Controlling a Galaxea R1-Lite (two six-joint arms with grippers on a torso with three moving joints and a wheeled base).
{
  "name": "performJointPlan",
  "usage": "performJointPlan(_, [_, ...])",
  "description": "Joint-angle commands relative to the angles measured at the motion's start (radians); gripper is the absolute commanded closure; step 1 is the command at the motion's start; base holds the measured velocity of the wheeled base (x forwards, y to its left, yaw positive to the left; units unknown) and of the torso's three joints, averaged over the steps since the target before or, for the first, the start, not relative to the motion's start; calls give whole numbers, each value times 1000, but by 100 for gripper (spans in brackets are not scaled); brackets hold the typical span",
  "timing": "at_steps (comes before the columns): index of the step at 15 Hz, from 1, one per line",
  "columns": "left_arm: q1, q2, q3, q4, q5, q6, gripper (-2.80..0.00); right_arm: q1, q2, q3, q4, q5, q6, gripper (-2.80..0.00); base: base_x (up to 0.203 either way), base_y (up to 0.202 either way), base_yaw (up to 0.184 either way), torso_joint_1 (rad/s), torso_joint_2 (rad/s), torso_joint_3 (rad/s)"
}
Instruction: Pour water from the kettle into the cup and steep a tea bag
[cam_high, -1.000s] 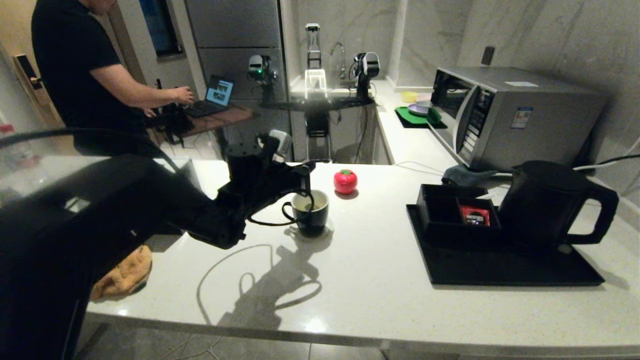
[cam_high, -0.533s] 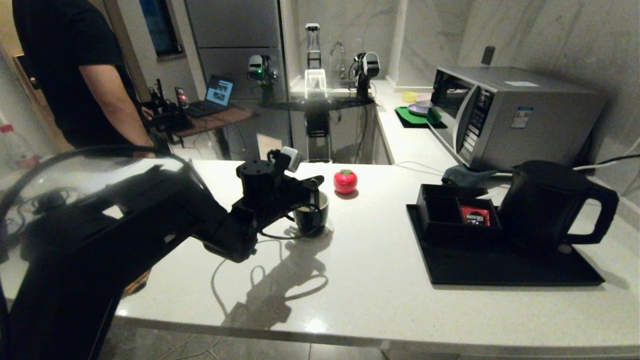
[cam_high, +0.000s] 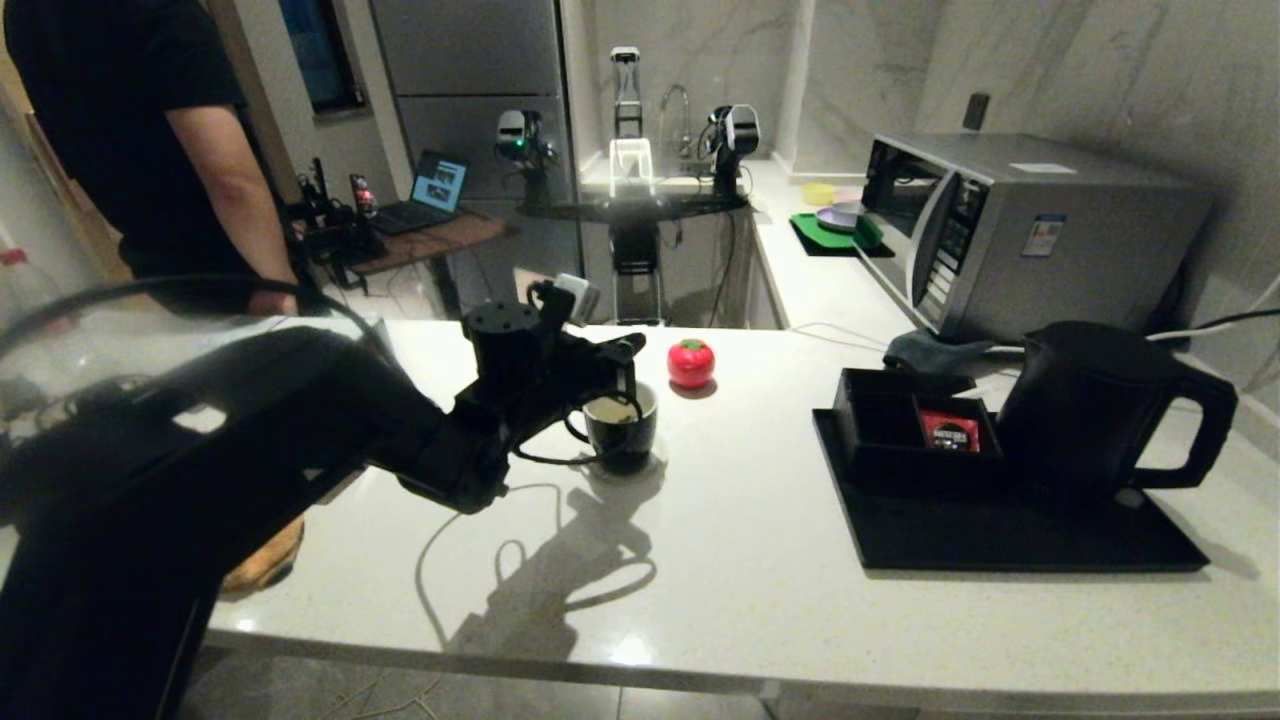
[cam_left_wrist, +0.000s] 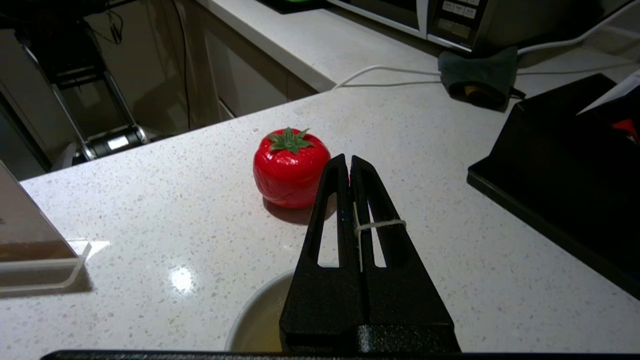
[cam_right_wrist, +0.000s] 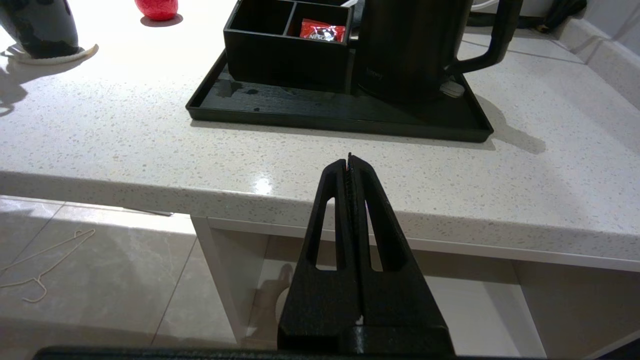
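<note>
The left gripper (cam_left_wrist: 349, 162) hung over the cup (cam_high: 621, 428), jaws clamped on a white string (cam_left_wrist: 380, 225); the tomato (cam_high: 691, 362) sat at two o'clock from the cup. The right gripper (cam_right_wrist: 349, 160), jaws together, was parked below the counter (cam_right_wrist: 150, 130).

On the surface (cam_high: 740, 560), the cup (cam_high: 622, 428) sits left of a tray (cam_high: 1000, 540) carrying the compartment box (cam_high: 915, 430) and, to its right, the kettle (cam_high: 1100, 410). A tomato-shaped object (cam_high: 691, 362) lies just behind the cup.

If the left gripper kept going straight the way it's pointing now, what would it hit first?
Probably the red tomato-shaped object on the white speckled counter: the left gripper, shut on a thin white string, points just beside it, though depth is unclear.
</note>
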Motion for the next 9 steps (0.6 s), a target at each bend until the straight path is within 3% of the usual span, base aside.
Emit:
performJointPlan(1, [0, -20, -3, -6, -1, -1, 0, 0, 1, 0, 0, 0, -1, 0, 0, 0, 0, 0, 0, 0])
performJointPlan(9, [1, -62, -83, -1, 2, 0, 0, 0, 1, 0, 0, 0, -1, 0, 0, 0, 0, 0, 0, 0])
